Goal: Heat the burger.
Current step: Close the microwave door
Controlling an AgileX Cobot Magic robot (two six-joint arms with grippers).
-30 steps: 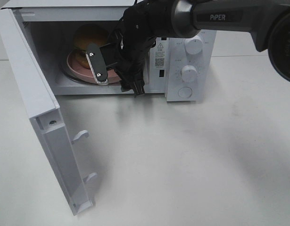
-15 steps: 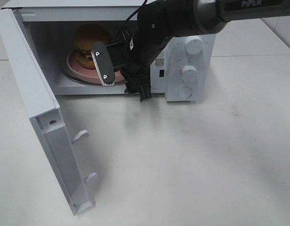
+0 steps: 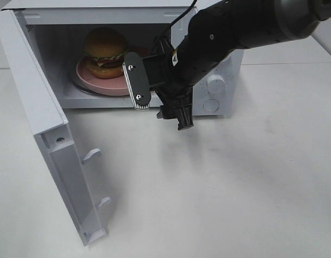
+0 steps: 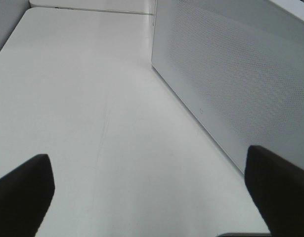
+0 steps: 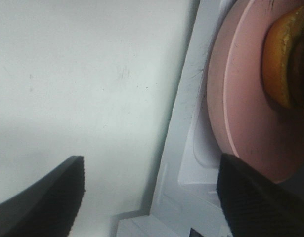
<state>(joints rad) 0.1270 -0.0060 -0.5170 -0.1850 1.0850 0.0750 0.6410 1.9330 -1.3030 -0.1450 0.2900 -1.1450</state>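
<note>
Right gripper (image 3: 163, 115) has backed out of the microwave (image 3: 100, 5) cavity since a second ago and now hangs outside the front opening, over the tabletop (image 3: 235, 188). Its jaws are spread with nothing between them. The right wrist view agrees: both dark fingers (image 5: 43, 192) are apart, with only bare tabletop and the cavity's sill between them.

Burger (image 3: 105, 47) sits on the pink plate (image 3: 114, 86) inside the cavity, toward the back. With the gripper gone from in front of it, bun, lettuce and patty all show. From the right wrist only a slice of it (image 5: 282, 59) is seen, cut off at the frame edge; the plate's rim (image 5: 240, 98) is blurred.

Door (image 3: 30, 91) stands swung wide open on the left; two latch hooks show on its inner face.

Right arm (image 3: 230, 32) covers most of the control panel. One knob (image 3: 215, 82) and the round button below it peek out; the upper part is hidden.

Left gripper (image 4: 152, 197) does not appear in the high view. Its own wrist camera shows the fingers spread wide, empty, above bare tabletop beside a perforated white panel (image 4: 231, 74). Only the fingers' ends are in frame.
</note>
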